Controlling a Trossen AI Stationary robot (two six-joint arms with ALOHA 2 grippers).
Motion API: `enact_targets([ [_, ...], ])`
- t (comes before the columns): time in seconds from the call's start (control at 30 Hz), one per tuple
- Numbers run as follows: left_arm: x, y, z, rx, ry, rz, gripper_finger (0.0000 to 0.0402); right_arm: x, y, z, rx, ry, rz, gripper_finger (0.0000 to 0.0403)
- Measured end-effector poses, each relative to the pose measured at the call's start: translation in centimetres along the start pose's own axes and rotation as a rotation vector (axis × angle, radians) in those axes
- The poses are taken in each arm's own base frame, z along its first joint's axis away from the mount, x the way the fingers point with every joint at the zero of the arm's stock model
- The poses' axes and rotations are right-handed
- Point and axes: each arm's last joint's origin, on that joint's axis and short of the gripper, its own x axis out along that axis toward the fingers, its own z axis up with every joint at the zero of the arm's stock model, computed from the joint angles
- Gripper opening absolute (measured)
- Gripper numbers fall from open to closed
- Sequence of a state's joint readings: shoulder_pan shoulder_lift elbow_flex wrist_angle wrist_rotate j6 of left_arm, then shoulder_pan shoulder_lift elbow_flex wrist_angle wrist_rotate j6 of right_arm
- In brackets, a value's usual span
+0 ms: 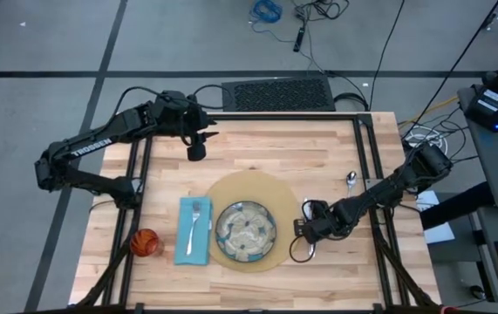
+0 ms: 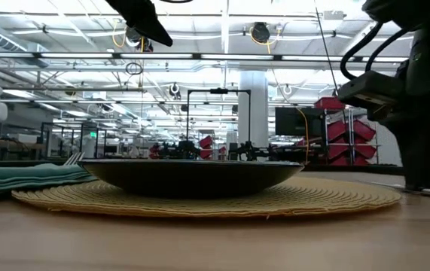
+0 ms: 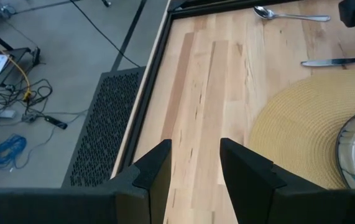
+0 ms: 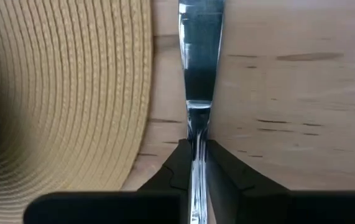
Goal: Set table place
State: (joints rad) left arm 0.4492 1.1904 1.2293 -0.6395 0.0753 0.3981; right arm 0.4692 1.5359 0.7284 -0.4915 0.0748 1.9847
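Pinched shut on the knife (image 4: 199, 68), the right gripper (image 4: 196, 163) held the blade flat on the table (image 4: 289, 93) just beside the mat (image 4: 65, 99), while the left gripper (image 3: 194, 163) hovered spread over bare planks, well apart.

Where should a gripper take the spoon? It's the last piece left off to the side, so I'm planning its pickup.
Grip the spoon by its handle, coming straight down from above. It lies flat on the table with bare wood around it, right of the mat, so fingers can straddle the thin handle across its width. The bowl end is wider and rounded, probably a poorer hold.
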Motion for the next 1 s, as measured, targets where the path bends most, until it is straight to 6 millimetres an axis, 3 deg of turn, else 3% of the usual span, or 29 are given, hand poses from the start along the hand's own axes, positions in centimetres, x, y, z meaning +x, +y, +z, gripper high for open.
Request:
enact_targets([
  [0.63, 0.0, 0.0, 0.0, -0.022, -0.002, 0.0, 0.0123, -0.2, 0.5, 1.4, -0.101, -0.075, -0.019, 0.0008],
  [0.8, 0.0, 0.0, 0.0, -0.022, 0.0, 0.0, 0.0123, -0.2, 0.4, 1.4, -0.101, -0.079, -0.021, 0.0027],
  [1.0, 0.0, -0.1, -0.2, -0.023, 0.022, -0.01, 0.0123, -0.2, 0.4, 1.4, -0.111, -0.078, -0.027, 0.0076],
])
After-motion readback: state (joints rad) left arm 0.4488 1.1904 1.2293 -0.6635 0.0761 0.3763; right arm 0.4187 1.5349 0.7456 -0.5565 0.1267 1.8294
